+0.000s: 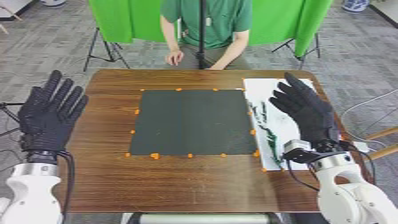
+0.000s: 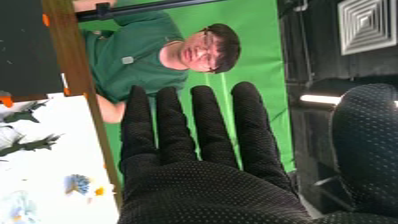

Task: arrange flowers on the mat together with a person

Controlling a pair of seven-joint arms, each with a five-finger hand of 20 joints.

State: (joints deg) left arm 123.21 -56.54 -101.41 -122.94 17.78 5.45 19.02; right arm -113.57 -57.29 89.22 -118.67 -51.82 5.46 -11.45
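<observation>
Right hand (image 1: 307, 117), spread wide with straight fingers and empty, is above the outer side of the white sheet (image 1: 258, 88). Flowers (image 2: 80, 183) lie on that sheet, left of the hand; the dark mat (image 1: 191, 122) is farther left, towards the similarly spread left hand (image 1: 48, 120).

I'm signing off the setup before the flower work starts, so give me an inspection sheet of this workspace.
Surface: brown wooden table.
Job's things: dark mat flat on it; right of that, white sheet bearing green stems and a blue flower.
Clutter: orange marks around the mat.
Grippers: left hand open, left of the mat; right hand open, over the sheet.
Cables: black cable beside the left forearm.
Surroundings: green backdrop, black stand.
</observation>
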